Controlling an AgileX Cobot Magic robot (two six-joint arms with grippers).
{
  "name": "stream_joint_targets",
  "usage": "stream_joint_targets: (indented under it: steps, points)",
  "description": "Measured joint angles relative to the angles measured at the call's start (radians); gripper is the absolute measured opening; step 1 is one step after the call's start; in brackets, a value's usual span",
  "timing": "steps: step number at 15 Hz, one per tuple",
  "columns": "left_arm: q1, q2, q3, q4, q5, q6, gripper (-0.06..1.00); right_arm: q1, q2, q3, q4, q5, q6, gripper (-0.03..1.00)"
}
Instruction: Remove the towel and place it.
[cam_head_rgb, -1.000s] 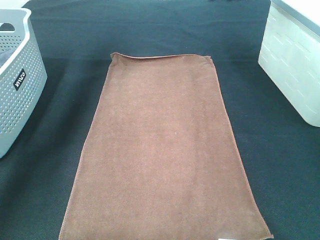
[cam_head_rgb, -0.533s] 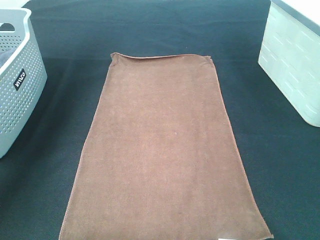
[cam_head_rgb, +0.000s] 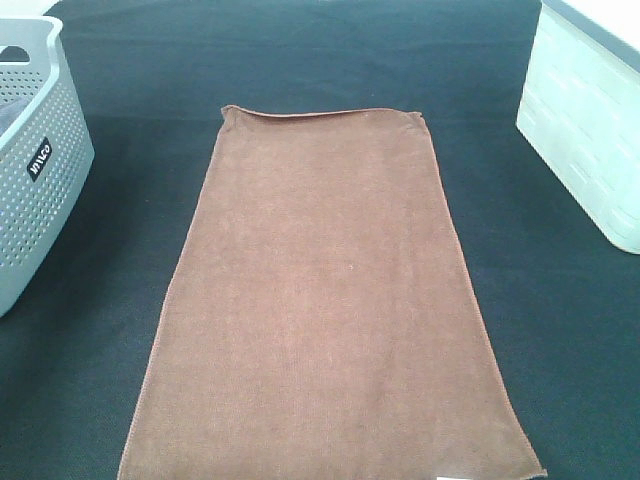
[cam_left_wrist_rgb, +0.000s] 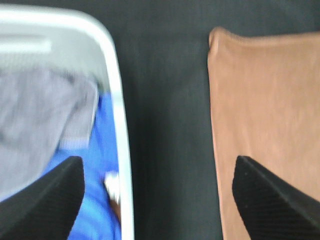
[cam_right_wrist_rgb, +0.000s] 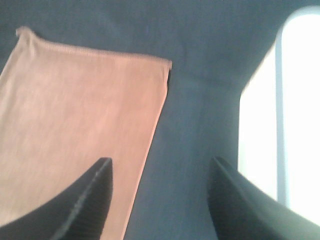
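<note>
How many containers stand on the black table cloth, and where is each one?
2. A grey perforated basket stands at the left edge, left of the brown towel. A white bin stands at the right edge. Both are partly cut off, so more may be hidden.

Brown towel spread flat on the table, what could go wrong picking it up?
The towel lies flush on the black tablecloth, so fingers might pinch both layers. The open left gripper hangs between the gray basket and the towel's edge; drifting sideways might hit the basket's rim.
</note>
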Motion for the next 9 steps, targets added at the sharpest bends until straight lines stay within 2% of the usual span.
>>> stream_joint_targets:
  steps: [4, 9]
  points:
    - [0.0, -0.291, 0.403, 0.122, 0.002, -0.008, 0.76, 0.0, -0.249, 0.333, -0.026, 0.002, 0.003, 0.55]
    - [0.0, -0.678, 0.831, 0.103, -0.129, -0.022, 0.76, 0.0, -0.596, 0.741, -0.026, -0.016, 0.006, 0.55]
